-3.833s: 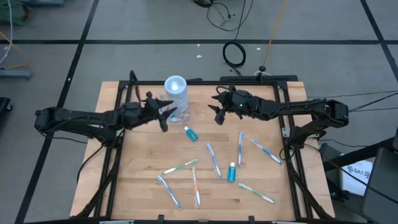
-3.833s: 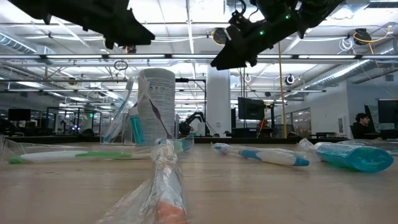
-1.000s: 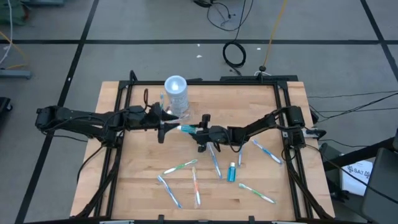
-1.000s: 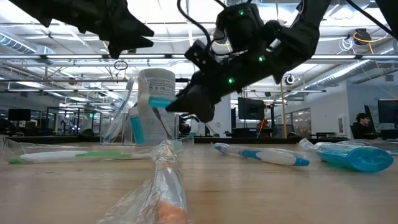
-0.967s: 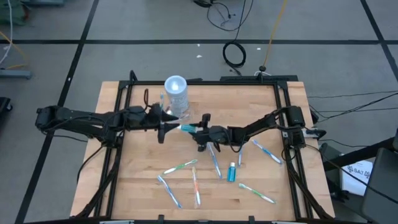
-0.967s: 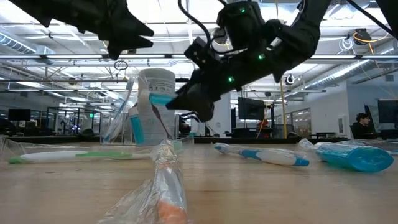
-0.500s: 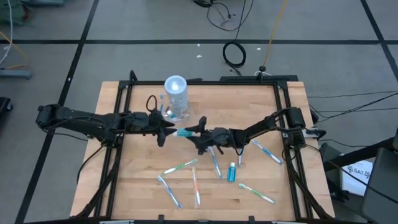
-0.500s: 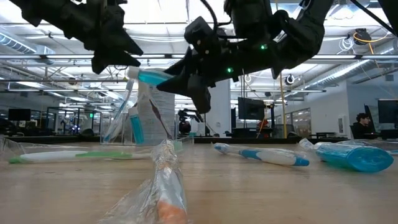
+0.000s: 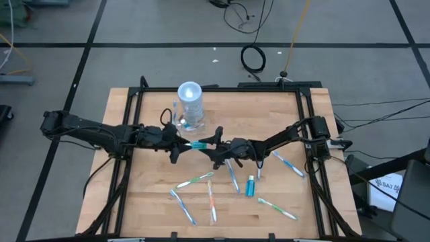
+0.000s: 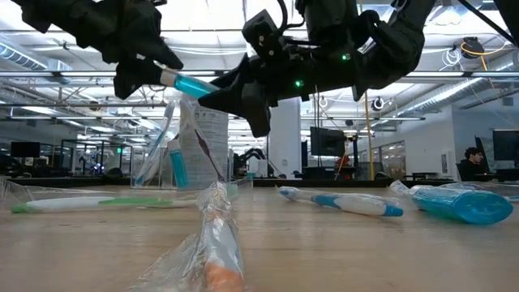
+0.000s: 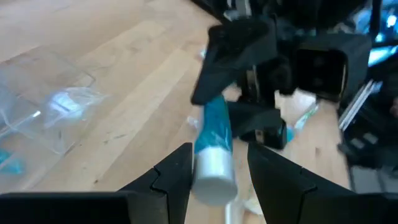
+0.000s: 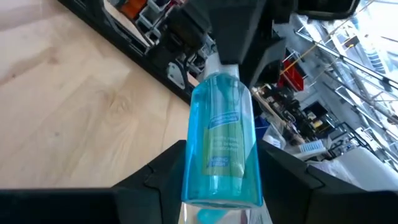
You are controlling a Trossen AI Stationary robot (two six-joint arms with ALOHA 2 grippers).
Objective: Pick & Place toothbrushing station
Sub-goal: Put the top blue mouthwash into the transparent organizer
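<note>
A small teal tube (image 9: 198, 144) with a white cap hangs in the air above the middle of the table. My right gripper (image 9: 213, 145) is shut on its back end. My left gripper (image 9: 181, 146) is open. Its fingers stand on either side of the white cap (image 11: 213, 169); I cannot tell whether they touch it. The toothbrushing station (image 9: 190, 102), a clear cylinder with a pale top and a low clear tray, stands on the table just beyond both grippers. In the low view the tube (image 10: 188, 83) slants up toward my left gripper (image 10: 154, 71). My right gripper pinches the tube's broad back end (image 12: 219, 186) between its two fingers. The fingers come about level from the table's right side and lie along the tube. The tube is lifted clear of the table, with its cap end (image 12: 221, 62) slanting up toward my left gripper.
Several wrapped toothbrushes (image 9: 232, 173) and a second teal tube (image 9: 250, 186) lie on the near half of the wooden table. A black frame (image 9: 127, 114) runs along the table's edges. In the low view a wrapped brush (image 10: 216, 243) lies close in front.
My right gripper has come down and rolled, picking up the tube and tipping its cap end up toward my left gripper. My left gripper has moved toward the near edge and a little down while rolling. Its fingers now stand around the cap, which was apart from them before.
</note>
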